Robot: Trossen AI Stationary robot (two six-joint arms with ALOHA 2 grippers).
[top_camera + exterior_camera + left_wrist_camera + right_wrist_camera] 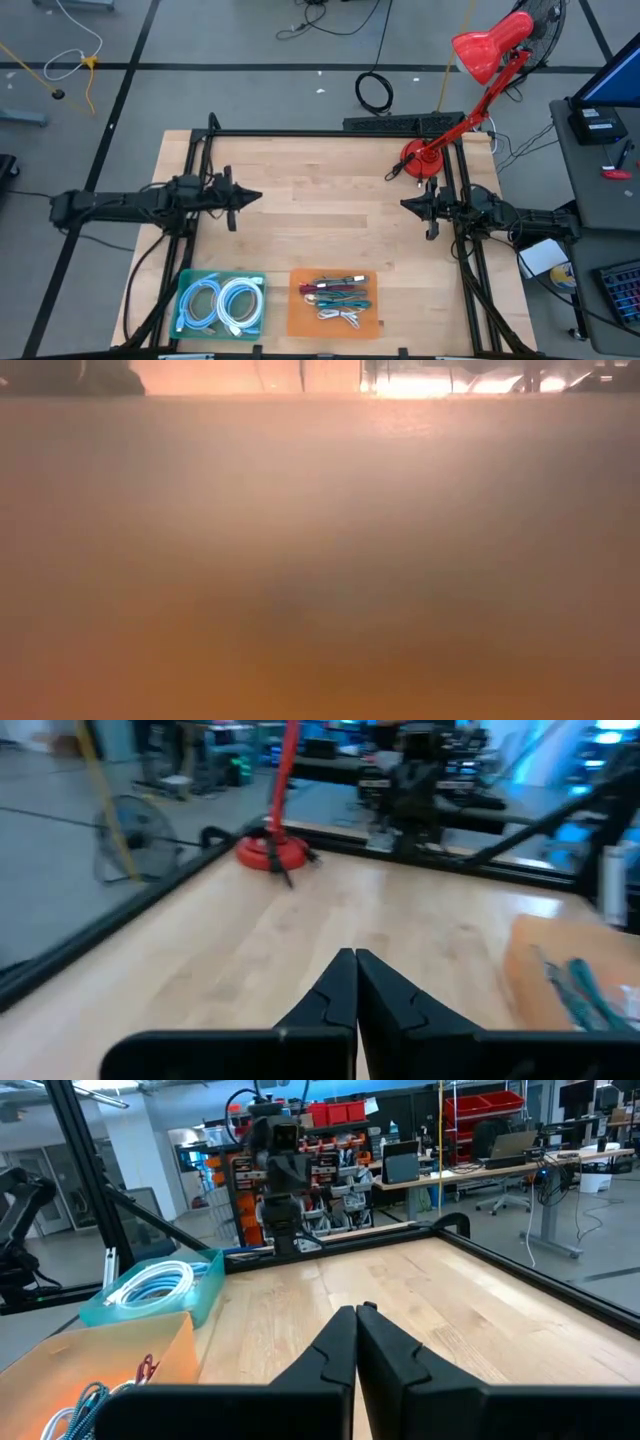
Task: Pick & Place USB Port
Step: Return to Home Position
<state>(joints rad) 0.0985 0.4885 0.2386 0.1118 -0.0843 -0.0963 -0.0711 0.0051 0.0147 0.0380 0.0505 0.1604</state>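
Near the table's front edge lies an orange tray [335, 303] with several USB cables [336, 295] in it, red, teal and white. Left of it stands a teal tray [221, 304] holding coiled pale-blue cables [220, 303]. My left gripper [257, 196] is shut at the table's left side, pointing level toward the right, with nothing between its fingers [355, 985]. My right gripper [405, 204] is shut at the right side, pointing level toward the left, also holding nothing [356, 1342]. Both hover above bare wood, far from the trays.
A red desk lamp stands with its base [420, 158] at the table's far right corner, its head [487, 48] reaching beyond the table. A black frame [330, 131] runs along the table's far edge and sides. The low view shows only a blurred tabletop.
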